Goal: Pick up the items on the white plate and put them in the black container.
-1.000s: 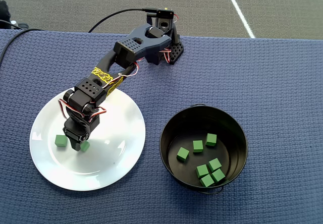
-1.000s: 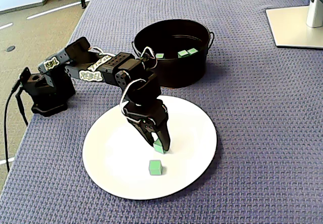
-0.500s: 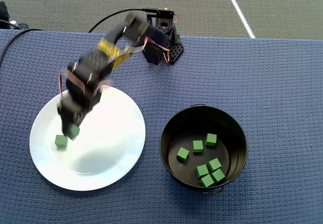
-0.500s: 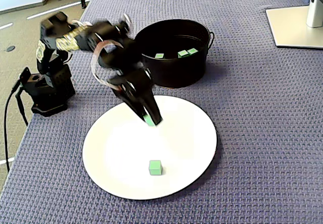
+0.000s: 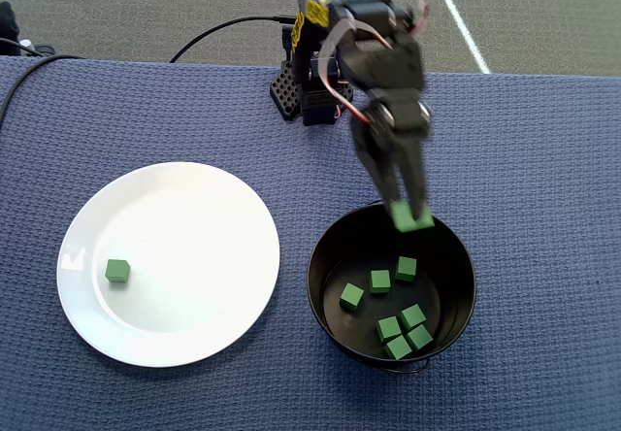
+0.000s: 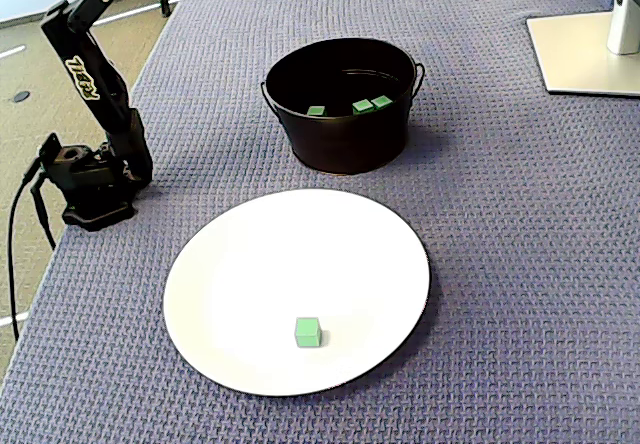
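End effector (image 5: 412,215) clamped on one green cube (image 5: 414,219), now over the rim of the black container (image 5: 325,300); a second ago it was down on the white plate (image 5: 223,227). Seven cubes (image 5: 380,281) lie in the container; one cube (image 5: 117,271) remains on the plate. Release looks next. Arm (image 5: 374,82) raised high, swung across from its base; in the fixed view only the lower links (image 6: 85,74) show.

Blue-grey woven cloth (image 5: 543,159) covers table, also seen in fixed view (image 6: 500,264). Grey carpet floor (image 5: 146,4) beyond table's far edge, crossed by white line (image 5: 456,18). Black cable (image 5: 209,35) runs over that edge. White monitor stand base (image 6: 585,49) sits at cloth's top right corner in fixed view.
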Action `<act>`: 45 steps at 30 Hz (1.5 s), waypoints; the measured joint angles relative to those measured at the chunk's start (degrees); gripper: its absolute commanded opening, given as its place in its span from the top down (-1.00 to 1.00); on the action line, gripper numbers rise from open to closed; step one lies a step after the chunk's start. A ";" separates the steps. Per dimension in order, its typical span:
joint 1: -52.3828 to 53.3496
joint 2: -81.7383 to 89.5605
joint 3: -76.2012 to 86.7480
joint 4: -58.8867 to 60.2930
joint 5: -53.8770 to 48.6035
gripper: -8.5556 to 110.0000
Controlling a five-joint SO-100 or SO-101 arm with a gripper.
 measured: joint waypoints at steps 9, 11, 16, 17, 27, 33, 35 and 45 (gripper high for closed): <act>-5.80 -5.01 34.37 -15.47 -1.32 0.86; -5.45 -5.01 41.75 -20.39 -2.55 0.86; -5.27 -5.80 47.37 -24.61 -1.76 0.23; -5.45 -5.80 47.55 -24.43 -1.32 0.18; 5.80 -4.75 13.10 8.53 4.57 0.21; 32.43 -4.92 -20.13 21.36 2.46 0.26; 41.13 -7.21 -22.24 22.15 1.49 0.27; 58.80 -34.72 -9.23 12.48 1.23 0.26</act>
